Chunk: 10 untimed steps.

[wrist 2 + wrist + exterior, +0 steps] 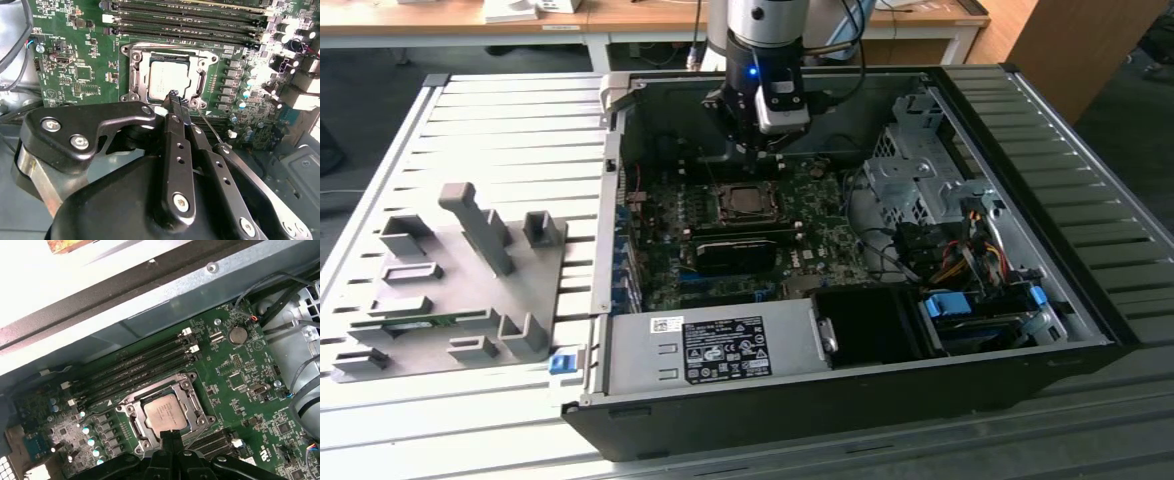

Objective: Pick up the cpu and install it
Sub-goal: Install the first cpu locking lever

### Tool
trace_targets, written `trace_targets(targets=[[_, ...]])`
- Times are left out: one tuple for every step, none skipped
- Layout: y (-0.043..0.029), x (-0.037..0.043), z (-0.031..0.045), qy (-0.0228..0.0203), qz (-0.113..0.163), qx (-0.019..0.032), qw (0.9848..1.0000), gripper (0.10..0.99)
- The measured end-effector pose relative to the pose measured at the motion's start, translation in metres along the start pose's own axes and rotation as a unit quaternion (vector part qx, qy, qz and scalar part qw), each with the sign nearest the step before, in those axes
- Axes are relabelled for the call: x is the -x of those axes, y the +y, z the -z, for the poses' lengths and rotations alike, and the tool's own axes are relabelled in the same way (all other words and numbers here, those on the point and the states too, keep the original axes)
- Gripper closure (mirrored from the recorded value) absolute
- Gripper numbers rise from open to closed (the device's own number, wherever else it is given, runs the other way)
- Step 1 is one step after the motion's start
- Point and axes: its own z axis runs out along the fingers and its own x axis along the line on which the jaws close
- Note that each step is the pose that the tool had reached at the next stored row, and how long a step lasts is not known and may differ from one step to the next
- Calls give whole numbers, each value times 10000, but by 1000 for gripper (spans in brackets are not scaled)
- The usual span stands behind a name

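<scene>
You had the cpu point(165, 413) lying flat in the motherboard socket point(131, 412), inside the open computer case point(1014, 110), with the socket's metal frame around it. The tool point(176, 100) hung just above the socket's edge, its fingers drawn narrow and holding nothing. A good seat here meant the chip level within the frame, no corner raised, and the thin retention lever point(210, 127) left clear of the fingers.

Print, by carrier:
- White rectangular paper label point(724, 352) on the grey metal power supply box point(640, 365): black lines and symbols are seen, none legible.
- Silver-grey square metal cpu point(165, 412) seated in the socket: faint engraved lines are seen in both wrist views, unreadable.
- Green motherboard point(75, 75): white silk-screened marks, unreadable.
</scene>
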Motion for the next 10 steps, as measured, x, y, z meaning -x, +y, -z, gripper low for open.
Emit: trace_targets(targets=[[0, 0, 0, 0, 5, 0, 10000, 980], [0, 0, 0, 0, 9, 0, 10000, 980], [0, 0, 0, 0, 14, 0, 10000, 980], [0, 0, 0, 0, 23, 0, 10000, 980], [0, 0, 0, 0, 48, -1, 10000, 980], [0, 0, 0, 0, 88, -1, 10000, 980], [0, 0, 0, 0, 146, -2, 9999, 980], [0, 0, -1, 0, 220, -3, 9998, 980], [0, 0, -1, 1, 305, -5, 9995, 980], [0, 0, -2, 1, 395, -7, 9992, 980]])
